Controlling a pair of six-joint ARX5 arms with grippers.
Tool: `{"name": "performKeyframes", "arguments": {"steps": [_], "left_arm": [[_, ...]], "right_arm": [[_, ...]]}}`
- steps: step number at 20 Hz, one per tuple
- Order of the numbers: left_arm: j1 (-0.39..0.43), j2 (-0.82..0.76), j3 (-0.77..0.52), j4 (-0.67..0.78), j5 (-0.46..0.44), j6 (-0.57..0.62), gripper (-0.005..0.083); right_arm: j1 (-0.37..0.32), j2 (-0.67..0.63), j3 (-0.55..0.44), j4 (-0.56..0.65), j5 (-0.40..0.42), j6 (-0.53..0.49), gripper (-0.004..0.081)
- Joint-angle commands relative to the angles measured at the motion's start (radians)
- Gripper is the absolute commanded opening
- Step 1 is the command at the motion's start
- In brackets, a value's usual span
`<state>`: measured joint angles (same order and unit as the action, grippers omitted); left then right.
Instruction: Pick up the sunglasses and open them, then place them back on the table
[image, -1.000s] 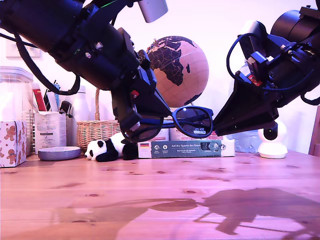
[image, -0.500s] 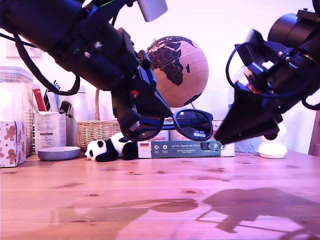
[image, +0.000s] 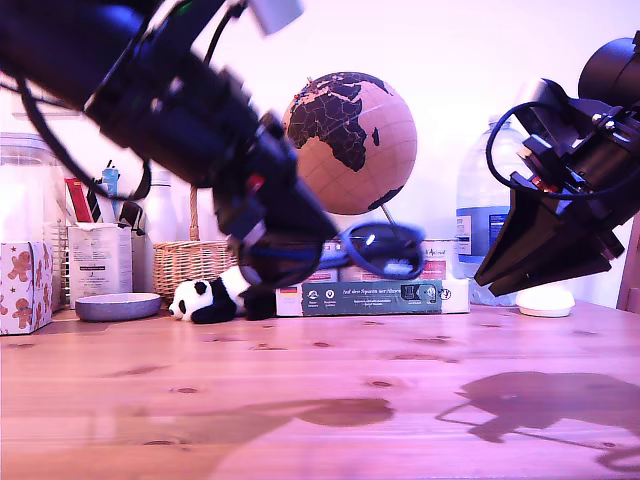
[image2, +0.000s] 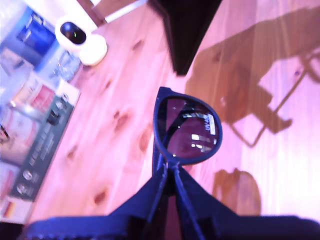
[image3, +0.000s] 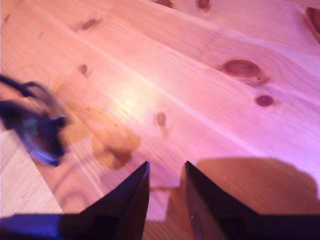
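My first gripper (image: 290, 262) reaches down on a slant from the upper left of the exterior view, its tip in front of the globe (image: 350, 142), clamped on one end of the sunglasses (image: 382, 250). The first wrist view shows the pinch clearly: the jaws closed together on the frame at the near edge of one lens (image2: 189, 131), the one with the white sticker.

The sunglasses hang in the air above the table (image: 320, 400), below the globe and in front of the boxes (image: 372, 296) under it. Their long axis runs roughly level, sticking out from my first gripper toward the exterior view's right. They look blurred.

My second gripper (image: 492, 282) sits off to the right of the globe in the exterior view, tilted down toward the table, jaws slightly apart and holding nothing (image3: 165, 172).

A second ago my second gripper's tip was right at the free end of the sunglasses; it has since pulled away to the right, and my first arm has shifted a little too.
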<state>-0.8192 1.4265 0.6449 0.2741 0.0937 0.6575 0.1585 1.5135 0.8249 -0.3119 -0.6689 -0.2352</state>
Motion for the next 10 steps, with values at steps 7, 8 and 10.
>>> {"name": "performKeyframes", "arguments": {"steps": [7, 8, 10], "left_arm": [[0.125, 0.152, 0.063, -0.074, 0.263, -0.188, -0.0019], [0.138, 0.179, 0.085, -0.107, 0.288, -0.204, -0.0019], [0.156, 0.229, 0.127, -0.162, 0.299, -0.206, -0.0019]], "right_arm": [[0.003, 0.013, 0.035, -0.004, 0.001, 0.004, 0.0193], [0.003, 0.013, 0.035, -0.005, 0.001, 0.004, 0.0193], [0.003, 0.013, 0.035, -0.010, 0.000, 0.004, 0.0193]]}}
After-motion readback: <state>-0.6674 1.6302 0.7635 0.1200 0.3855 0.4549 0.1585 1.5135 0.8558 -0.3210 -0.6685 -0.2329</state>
